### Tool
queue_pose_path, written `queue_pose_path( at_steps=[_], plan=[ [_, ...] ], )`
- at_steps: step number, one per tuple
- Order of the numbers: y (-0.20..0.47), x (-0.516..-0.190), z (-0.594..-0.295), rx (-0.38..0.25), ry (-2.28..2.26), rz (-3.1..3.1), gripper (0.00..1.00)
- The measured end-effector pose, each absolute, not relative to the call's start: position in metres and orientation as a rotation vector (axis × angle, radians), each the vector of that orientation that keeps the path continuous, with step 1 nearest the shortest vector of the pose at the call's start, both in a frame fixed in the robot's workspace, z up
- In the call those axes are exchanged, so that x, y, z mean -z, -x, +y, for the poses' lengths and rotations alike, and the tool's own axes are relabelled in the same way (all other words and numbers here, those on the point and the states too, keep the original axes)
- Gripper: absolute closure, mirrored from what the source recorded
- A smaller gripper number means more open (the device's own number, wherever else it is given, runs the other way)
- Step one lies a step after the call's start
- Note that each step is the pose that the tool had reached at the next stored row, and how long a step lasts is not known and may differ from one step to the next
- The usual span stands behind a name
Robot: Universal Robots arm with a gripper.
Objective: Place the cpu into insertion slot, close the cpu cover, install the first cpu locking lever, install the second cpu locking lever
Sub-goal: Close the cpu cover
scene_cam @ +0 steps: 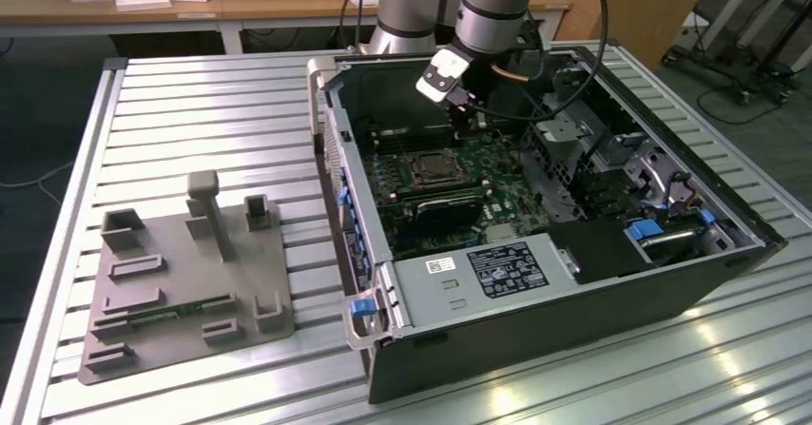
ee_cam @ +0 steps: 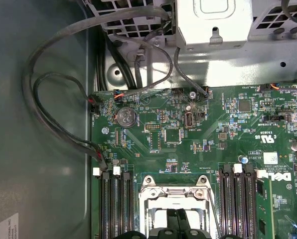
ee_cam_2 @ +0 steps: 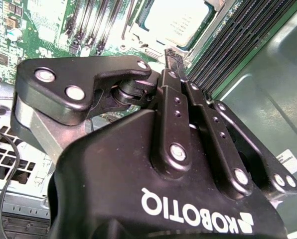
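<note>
The cpu [ee_cam_2: 176,21] shows its silvery top inside the insertion slot [scene_cam: 432,168] on the green motherboard, within the open computer case. A silver frame, the cpu cover [ee_cam: 176,183], lies flat around the slot. My gripper [ee_cam_2: 172,57] is shut, its black fingers pressed together with nothing between them. The tips hover just above the slot's edge, beside the cpu. In the first wrist view the fingertips [ee_cam: 169,224] reach over the slot's bright middle. In the exterior view the gripper [scene_cam: 473,121] hangs inside the case, a little beyond the slot.
Black memory slots [ee_cam: 114,204] flank the socket on both sides. Loose grey cables [ee_cam: 54,114] loop along the case wall. A drive cage [scene_cam: 609,149] and a power supply [scene_cam: 501,273] fill the case's other side. A grey fixture plate [scene_cam: 178,282] sits on the slatted table.
</note>
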State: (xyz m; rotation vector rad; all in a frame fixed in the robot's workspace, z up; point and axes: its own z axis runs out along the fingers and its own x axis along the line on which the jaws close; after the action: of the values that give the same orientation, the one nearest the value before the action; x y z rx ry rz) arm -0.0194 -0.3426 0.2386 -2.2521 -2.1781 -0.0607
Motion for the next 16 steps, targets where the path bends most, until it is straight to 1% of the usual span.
queue_pose_path(
  at_steps=[16],
  plan=[
    [0.0228, -0.2386, -0.3426, 0.061, 2.252, -2.178, 0.90]
  ],
)
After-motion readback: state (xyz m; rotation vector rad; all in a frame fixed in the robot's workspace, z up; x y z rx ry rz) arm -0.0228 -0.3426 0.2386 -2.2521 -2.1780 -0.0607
